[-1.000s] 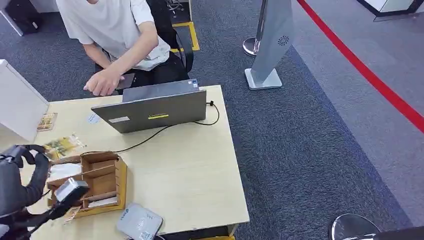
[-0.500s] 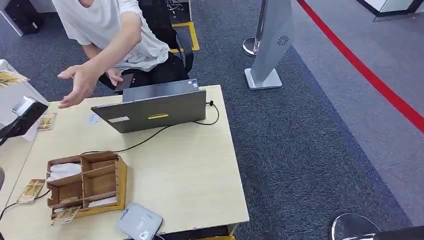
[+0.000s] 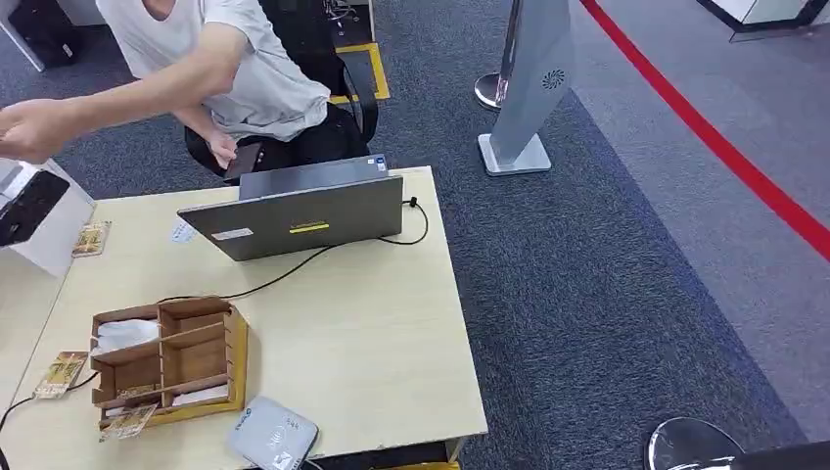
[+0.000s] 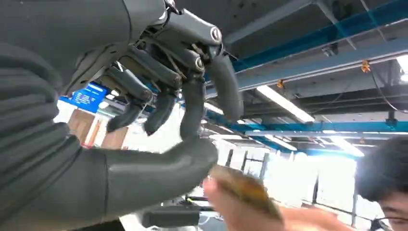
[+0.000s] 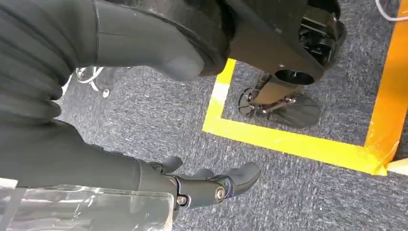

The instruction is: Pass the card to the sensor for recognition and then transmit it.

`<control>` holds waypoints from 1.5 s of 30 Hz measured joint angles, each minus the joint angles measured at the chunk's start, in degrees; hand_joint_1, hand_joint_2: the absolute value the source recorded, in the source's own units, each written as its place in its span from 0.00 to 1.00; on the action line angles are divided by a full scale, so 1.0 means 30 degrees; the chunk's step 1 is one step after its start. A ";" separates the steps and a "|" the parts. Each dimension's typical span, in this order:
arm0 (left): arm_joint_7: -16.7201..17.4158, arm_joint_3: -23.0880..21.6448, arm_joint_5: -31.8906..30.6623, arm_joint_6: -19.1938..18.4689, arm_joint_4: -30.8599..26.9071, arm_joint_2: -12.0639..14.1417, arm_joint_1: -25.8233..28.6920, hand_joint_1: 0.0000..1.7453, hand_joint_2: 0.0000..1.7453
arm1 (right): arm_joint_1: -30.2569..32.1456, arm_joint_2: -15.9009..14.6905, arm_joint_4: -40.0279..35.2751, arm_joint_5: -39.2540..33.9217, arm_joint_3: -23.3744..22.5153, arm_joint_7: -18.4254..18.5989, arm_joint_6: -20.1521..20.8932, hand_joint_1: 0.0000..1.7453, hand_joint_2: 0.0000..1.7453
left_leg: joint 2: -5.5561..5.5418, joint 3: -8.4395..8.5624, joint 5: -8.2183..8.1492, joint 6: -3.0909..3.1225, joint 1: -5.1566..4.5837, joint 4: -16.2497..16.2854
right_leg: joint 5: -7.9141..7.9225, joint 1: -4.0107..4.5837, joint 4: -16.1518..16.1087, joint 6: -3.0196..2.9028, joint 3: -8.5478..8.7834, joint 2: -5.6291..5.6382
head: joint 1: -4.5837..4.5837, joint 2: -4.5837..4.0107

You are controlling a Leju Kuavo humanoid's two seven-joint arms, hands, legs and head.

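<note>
— What has changed since half a second ago?

— The person's hand (image 3: 29,127) has swung further out past the table's (image 3: 372,333) left edge, and the robot's left arm has drawn almost wholly out of the head view.

— Where is the card now?

— In the left wrist view a blurred, gold-brown card (image 4: 245,190) sits in the person's fingers, just beside the thumb tip of the left hand (image 4: 178,115). Whether the thumb touches it I cannot tell.

— And that hand's grip?

— Its fingers are spread and lightly curled, with nothing between them.

— The right hand?

— The right hand (image 5: 202,185) hangs over grey carpet, fingers loose, holding nothing.

— And on the table?

— The white sensor pad (image 3: 274,436) lies at the near edge, beside the wooden organizer box (image 3: 166,362). An open laptop (image 3: 299,211) sits toward the far edge. Another card (image 3: 61,373) lies near the left edge.
</note>
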 joint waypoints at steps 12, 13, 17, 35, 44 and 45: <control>0.0415 -0.0066 0.1008 -0.0503 -0.0671 0.0306 0.0637 0.00 1.00 | 0.0202 -0.0182 -0.0139 -0.0497 0.0277 0.0408 -0.0452 0.00 1.00 | -0.0002 -0.0006 -0.0001 0.0000 0.0002 0.0000 | -0.0001 0.0000 0.0000 0.0000 0.0001 -0.0002 | 0.0007 0.0000; 0.0437 -0.0066 0.1117 -0.0685 -0.0890 0.0380 0.0768 0.00 1.00 | 0.0271 -0.0219 -0.0197 -0.0606 0.0306 0.0467 -0.0495 0.00 1.00 | -0.0002 -0.0008 -0.0001 0.0000 0.0002 0.0000 | -0.0001 0.0000 0.0000 0.0000 0.0002 -0.0001 | 0.0007 0.0000; 0.0736 -0.0059 0.1939 -0.1951 -0.3113 0.1211 0.2056 0.00 1.00 | 0.0817 -0.0364 -0.0684 -0.1216 0.0321 0.0728 -0.0925 0.00 1.00 | 0.0009 -0.0013 -0.0009 -0.0003 0.0002 -0.0005 | -0.0005 0.0000 0.0000 0.0000 0.0001 0.0006 | 0.0000 0.0000; -0.5081 1.1726 0.8423 0.1483 -1.7174 0.0740 1.8696 0.00 1.00 | 0.4317 -0.1100 -0.4955 -0.2551 0.0255 0.2274 -0.3111 0.00 1.00 | 0.0110 0.0010 -0.0188 0.0011 -0.0005 -0.0029 | -0.0160 -0.0004 -0.0009 0.0002 0.0027 0.0077 | 0.0007 0.0000; -0.3965 2.3079 1.8695 -0.8803 -1.6631 -0.8673 1.5637 0.00 1.00 | 0.4906 -0.1180 -0.6557 -0.1742 -0.0116 0.3045 -0.3278 0.00 1.00 | 0.0086 0.0039 -0.0191 0.0024 -0.0007 -0.0025 | -0.0154 -0.0006 -0.0016 0.0003 0.0061 0.0055 | 0.0022 0.0000; -0.2691 2.4573 1.9808 -0.9050 -1.5982 -0.9496 1.4999 0.00 1.00 | 0.4892 -0.1180 -0.6550 -0.1800 -0.0124 0.2915 -0.3271 0.00 1.00 | 0.0090 0.0046 -0.0191 0.0023 -0.0007 -0.0025 | -0.0153 -0.0006 -0.0016 0.0001 0.0063 0.0057 | 0.0015 0.0000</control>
